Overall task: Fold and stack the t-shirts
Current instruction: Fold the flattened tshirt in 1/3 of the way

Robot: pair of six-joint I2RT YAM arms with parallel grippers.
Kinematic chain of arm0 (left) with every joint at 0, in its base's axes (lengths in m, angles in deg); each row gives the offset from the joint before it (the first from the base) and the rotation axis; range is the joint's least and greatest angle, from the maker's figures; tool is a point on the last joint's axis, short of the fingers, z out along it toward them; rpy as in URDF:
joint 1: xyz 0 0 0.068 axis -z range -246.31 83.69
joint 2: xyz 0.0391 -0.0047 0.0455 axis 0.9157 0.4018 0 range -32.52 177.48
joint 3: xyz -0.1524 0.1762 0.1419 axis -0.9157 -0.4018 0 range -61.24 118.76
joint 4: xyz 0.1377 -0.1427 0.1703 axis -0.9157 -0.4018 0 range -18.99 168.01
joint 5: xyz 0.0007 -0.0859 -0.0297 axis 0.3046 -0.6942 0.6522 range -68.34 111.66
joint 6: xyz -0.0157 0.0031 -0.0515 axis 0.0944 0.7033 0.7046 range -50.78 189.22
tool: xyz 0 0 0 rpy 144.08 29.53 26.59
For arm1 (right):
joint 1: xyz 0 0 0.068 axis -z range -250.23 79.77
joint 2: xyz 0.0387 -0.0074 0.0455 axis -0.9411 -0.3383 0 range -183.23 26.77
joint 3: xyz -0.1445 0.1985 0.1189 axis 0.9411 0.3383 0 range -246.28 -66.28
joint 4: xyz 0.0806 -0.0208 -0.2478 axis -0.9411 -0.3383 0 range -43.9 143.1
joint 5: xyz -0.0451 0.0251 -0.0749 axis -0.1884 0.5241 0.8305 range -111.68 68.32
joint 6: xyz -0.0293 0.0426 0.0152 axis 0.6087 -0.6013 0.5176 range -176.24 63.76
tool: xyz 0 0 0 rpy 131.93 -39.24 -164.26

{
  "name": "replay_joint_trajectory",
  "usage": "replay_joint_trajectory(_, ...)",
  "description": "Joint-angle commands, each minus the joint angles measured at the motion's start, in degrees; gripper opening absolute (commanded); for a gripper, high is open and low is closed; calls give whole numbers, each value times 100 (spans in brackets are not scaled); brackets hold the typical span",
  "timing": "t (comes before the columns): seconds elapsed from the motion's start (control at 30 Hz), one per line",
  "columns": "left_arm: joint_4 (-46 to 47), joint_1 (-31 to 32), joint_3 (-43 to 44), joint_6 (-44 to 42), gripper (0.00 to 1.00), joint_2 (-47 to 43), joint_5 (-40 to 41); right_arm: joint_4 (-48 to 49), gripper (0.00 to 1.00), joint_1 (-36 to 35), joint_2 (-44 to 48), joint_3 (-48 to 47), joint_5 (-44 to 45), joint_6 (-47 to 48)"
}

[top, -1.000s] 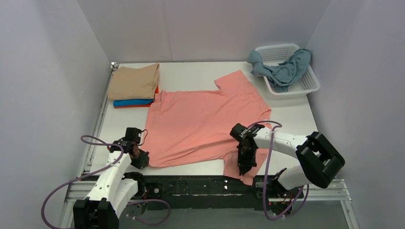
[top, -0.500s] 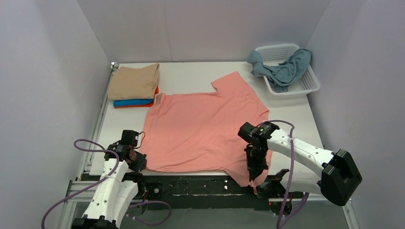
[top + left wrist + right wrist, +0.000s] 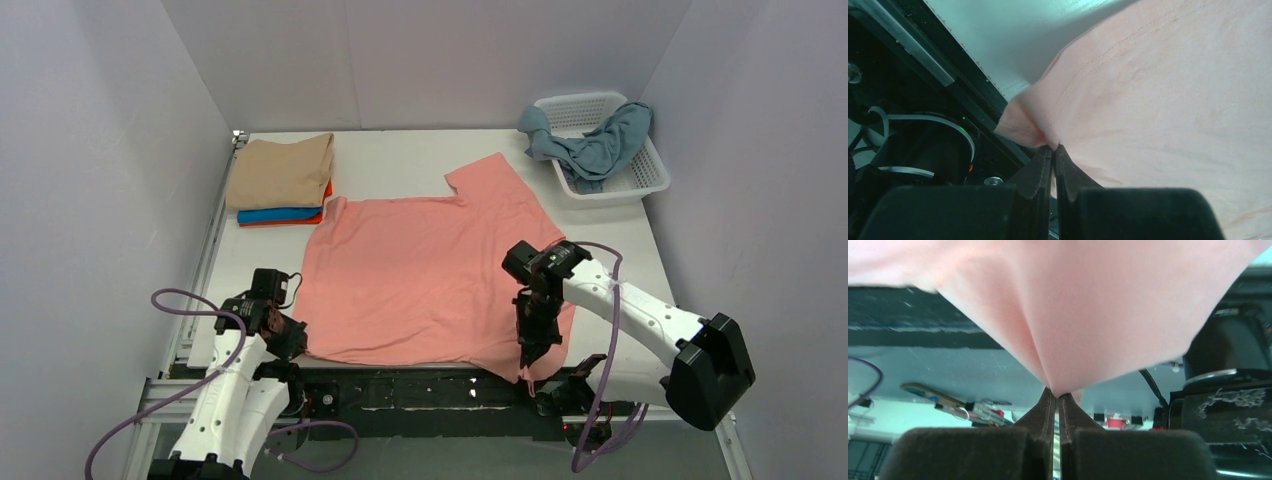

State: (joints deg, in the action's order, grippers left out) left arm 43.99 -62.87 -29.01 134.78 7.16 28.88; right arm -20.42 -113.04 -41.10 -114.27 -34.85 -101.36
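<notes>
While the left claw (image 3: 1053,150) and right claw (image 3: 1057,396) pinch the salmon-pink cloth t-shirt (image 3: 420,270) at its near edge, lift both evenly, keeping the cloth taut.

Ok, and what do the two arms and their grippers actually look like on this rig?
Both the left arm and right arm have white links with boxy black joint housings. A lilac cable loops along each. The left gripper and right gripper are black, with two flat dark fingers tapering to thin tips. No markings are readable.
</notes>
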Motion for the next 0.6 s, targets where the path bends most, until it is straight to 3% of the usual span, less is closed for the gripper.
replay_joint_trajectory(0.0, -757, -14, 289, -26, 0, 385, 32, 56, 1, 485, -324, -725, 668, 441)
replay_joint_trajectory(0.57, 87, -19, 1543, 35, 0, 2603, 204, 822, 1, 2133, -1798, -2228, 537, 1935)
